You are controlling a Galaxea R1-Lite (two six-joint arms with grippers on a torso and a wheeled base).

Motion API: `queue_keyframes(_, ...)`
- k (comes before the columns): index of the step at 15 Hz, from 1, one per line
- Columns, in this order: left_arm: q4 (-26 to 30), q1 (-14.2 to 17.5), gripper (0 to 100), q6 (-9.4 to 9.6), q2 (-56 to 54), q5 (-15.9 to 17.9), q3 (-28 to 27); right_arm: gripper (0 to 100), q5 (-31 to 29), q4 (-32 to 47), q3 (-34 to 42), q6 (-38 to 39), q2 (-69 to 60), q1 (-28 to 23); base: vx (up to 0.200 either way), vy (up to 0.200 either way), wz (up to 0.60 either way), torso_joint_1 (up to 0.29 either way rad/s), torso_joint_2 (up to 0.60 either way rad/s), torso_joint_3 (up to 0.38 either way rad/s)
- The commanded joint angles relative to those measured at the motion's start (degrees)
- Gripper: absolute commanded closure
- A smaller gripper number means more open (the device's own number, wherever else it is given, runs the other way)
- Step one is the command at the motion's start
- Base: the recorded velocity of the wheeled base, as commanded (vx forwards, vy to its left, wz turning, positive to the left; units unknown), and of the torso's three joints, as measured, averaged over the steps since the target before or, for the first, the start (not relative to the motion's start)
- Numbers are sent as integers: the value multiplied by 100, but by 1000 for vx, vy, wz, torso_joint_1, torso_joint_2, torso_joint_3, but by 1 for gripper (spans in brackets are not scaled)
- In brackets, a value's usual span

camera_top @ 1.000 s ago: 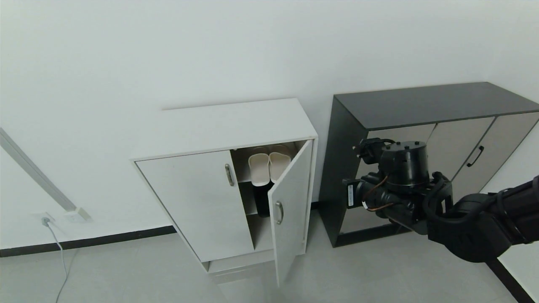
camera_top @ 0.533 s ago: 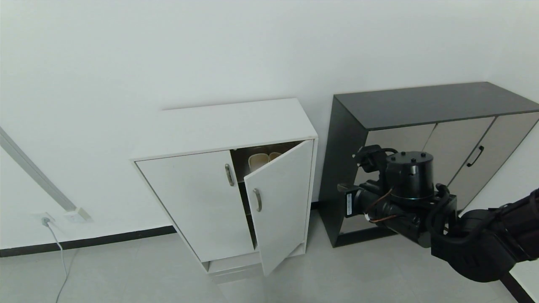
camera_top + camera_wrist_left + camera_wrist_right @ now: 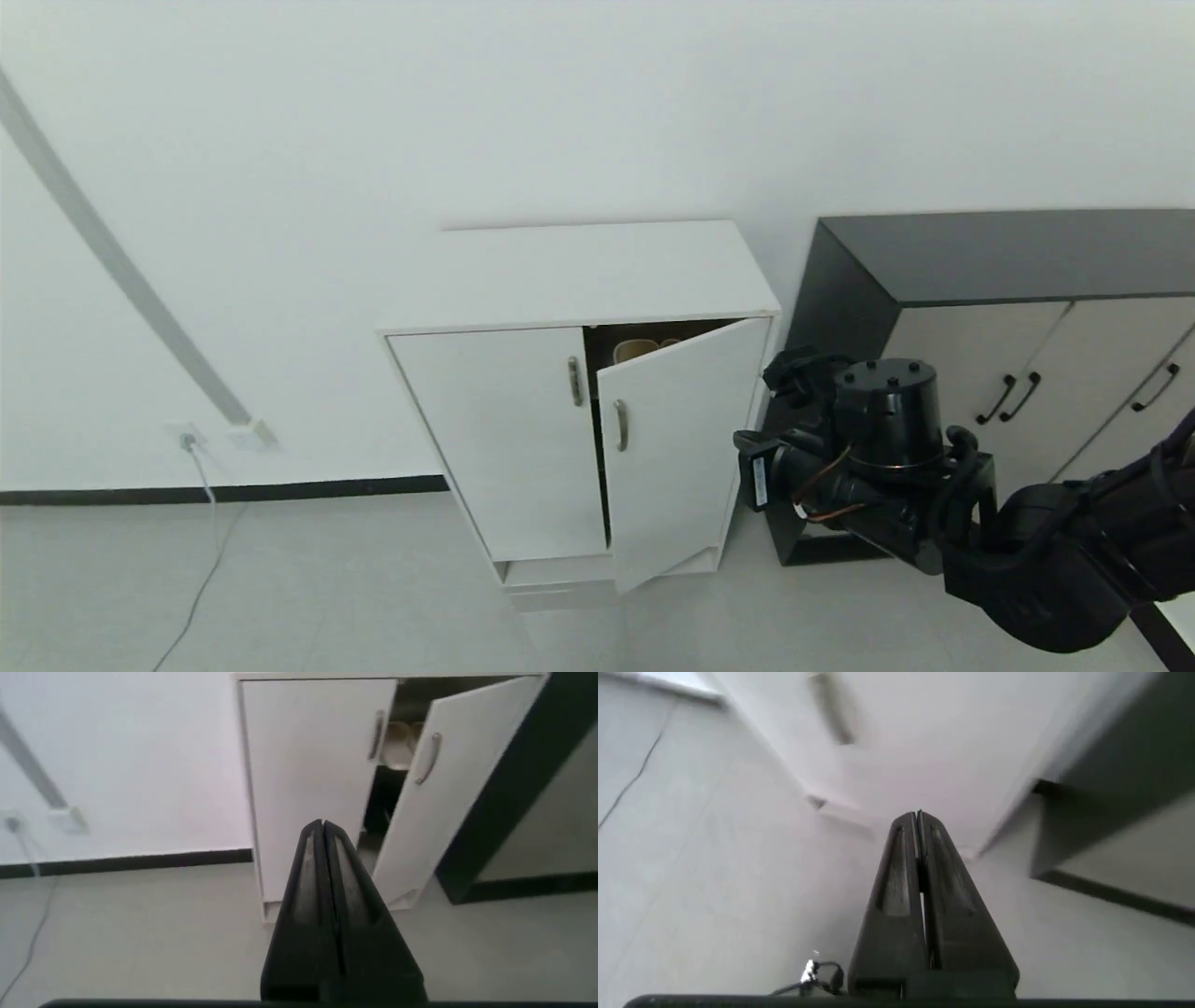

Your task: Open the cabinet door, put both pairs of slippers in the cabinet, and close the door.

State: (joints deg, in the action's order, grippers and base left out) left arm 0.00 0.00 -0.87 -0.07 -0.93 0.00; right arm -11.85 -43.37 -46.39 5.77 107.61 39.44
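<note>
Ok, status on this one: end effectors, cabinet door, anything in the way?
Left end effector shut, empty. Right end effector shut, close to cabinet door. Door ajar, slippers inside. No obstruction seen in the gap.

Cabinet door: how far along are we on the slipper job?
Done: beige slippers sit high inside the white cabinet; a second pair can't be confirmed. In hand: the right door is ajar, the shut right gripper near it. Left: push it fully closed.

We list: left gripper (image 3: 322,835), fingers pressed together, above floor (image 3: 140,924) | white cabinet (image 3: 308,775), right door (image 3: 458,793) ajar | pale slippers (image 3: 402,739) on shelf inside | dark cabinet (image 3: 561,756) just beside | wall socket (image 3: 67,817) well apart.
</note>
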Motion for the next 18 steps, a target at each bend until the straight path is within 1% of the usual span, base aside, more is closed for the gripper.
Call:
queue_keyframes(1,0,0,100,-1,7,-4,0,100,113,-57,103,3,32,11,0,0,0,0,0,0)
queue_keyframes(2,0,0,100,-1,7,-4,0,100,192,-207,182,-5,32,11,0,0,0,0,0,0)
queue_keyframes(4,0,0,100,-1,7,-4,0,100,165,-488,262,-32,129,11,0,0,0,0,0,0)
queue_keyframes(7,0,0,100,-1,7,-4,0,100,130,-532,385,-120,129,-15,0,0,0,0,0,0)
queue_keyframes(9,0,0,100,-1,7,-4,0,100,130,-593,596,-120,67,-15,0,0,0,0,0,0)
queue_keyframes(13,0,0,100,-1,7,-4,0,100,139,-1384,1474,-128,-126,-15,0,0,0,0,0,0)
queue_keyframes(14,0,0,100,-1,7,-4,0,100,139,-1472,1764,-128,-310,-6,0,0,0,0,0,0)
queue_keyframes(18,0,0,100,7,7,-4,0,100,157,-1472,2512,-120,-943,11,200,0,0,-4,-1,5)
